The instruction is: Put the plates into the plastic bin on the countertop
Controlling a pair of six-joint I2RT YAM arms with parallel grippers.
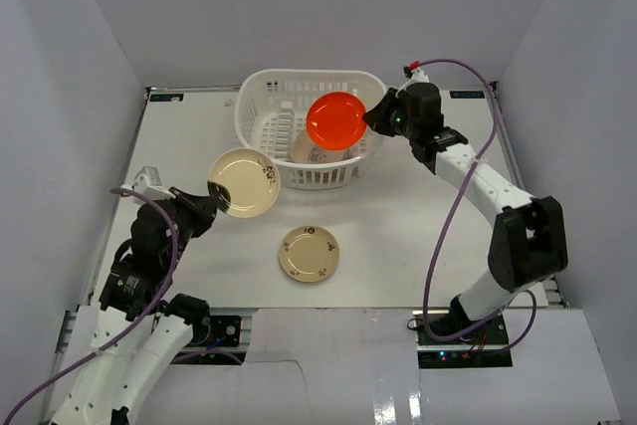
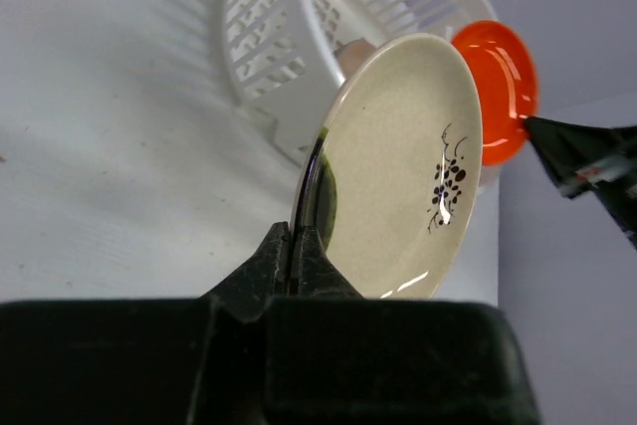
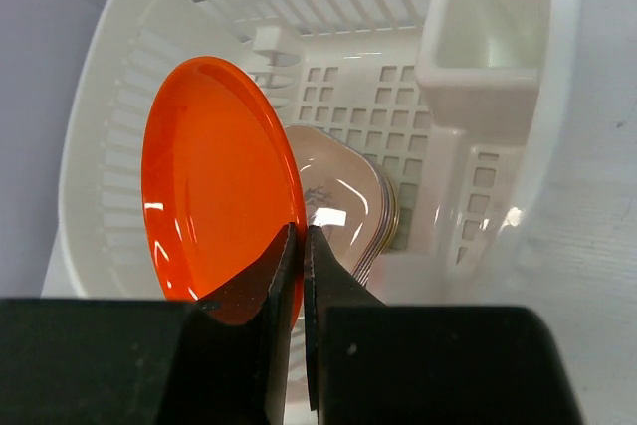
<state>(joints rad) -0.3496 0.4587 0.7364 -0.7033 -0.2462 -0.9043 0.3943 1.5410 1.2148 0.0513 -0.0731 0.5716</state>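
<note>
We find the right tool (image 3: 302,238) clenched on the rim of the glossy red-orange plate (image 3: 214,176). The plate is held tilted in the air above the white plastic bin (image 1: 261,87), over the bin's right half as seen from the top view.

Inside the bin, directly behind the held plate, lies a stack of rounded-square plates (image 3: 348,208). The top one appears cream or pale pink. We cannot tell how many lie beneath it, since only their edges show. A small solid-walled compartment (image 3: 478,47) is moulded against one wall of the bin.

The left tool (image 2: 296,241) is closed on the lower rim of a round cream plate (image 2: 398,166) bearing a dark sprig mark. This plate is held tilted, lifted off the surface (image 1: 418,236), just beside the bin's near-left corner and outside its rim.

A second round cream plate (image 1: 309,253) lies flat on the surface. It sits toward the near edge, between the two arms, well apart from the bin, and neither tool touches it.
</note>
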